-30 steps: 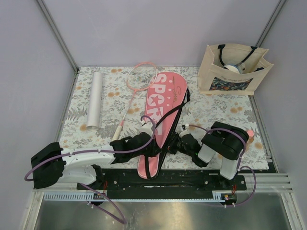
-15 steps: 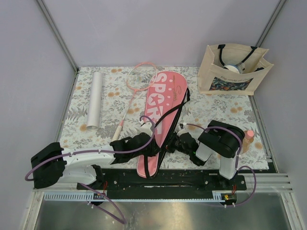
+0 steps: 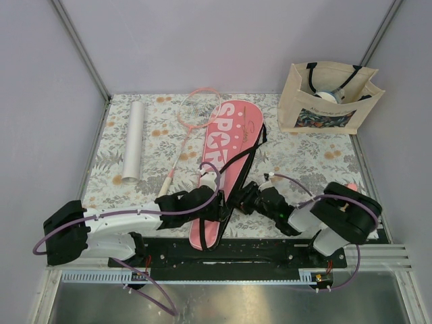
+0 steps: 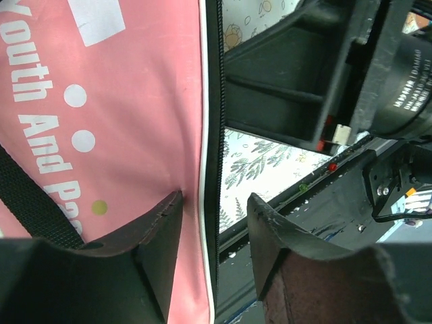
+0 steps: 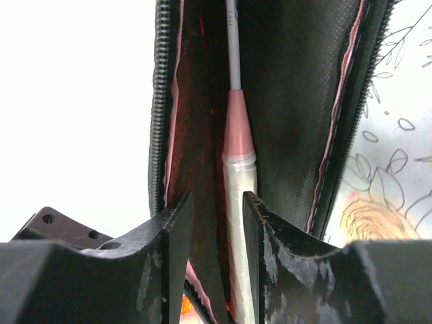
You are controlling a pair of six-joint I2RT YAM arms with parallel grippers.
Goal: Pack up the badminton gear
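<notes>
Right end effector (image 5: pixel 216 202) brackets the racket handle (image 5: pixel 237 175) inside the cover (image 5: pixel 290 101).

The pink racket cover (image 3: pixel 229 135) says "SPORT" in big white letters, plus a smaller "Youth And Pa…" (rest cut off).

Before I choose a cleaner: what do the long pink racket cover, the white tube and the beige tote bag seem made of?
Long pink racket cover: likely synthetic fabric, smooth printed face, woven black lining, zip teeth at the edge. White tube: matte and rigid-looking, card or plastic, cannot tell which. Beige tote bag: probably canvas, matte, softly creased walls.
</notes>
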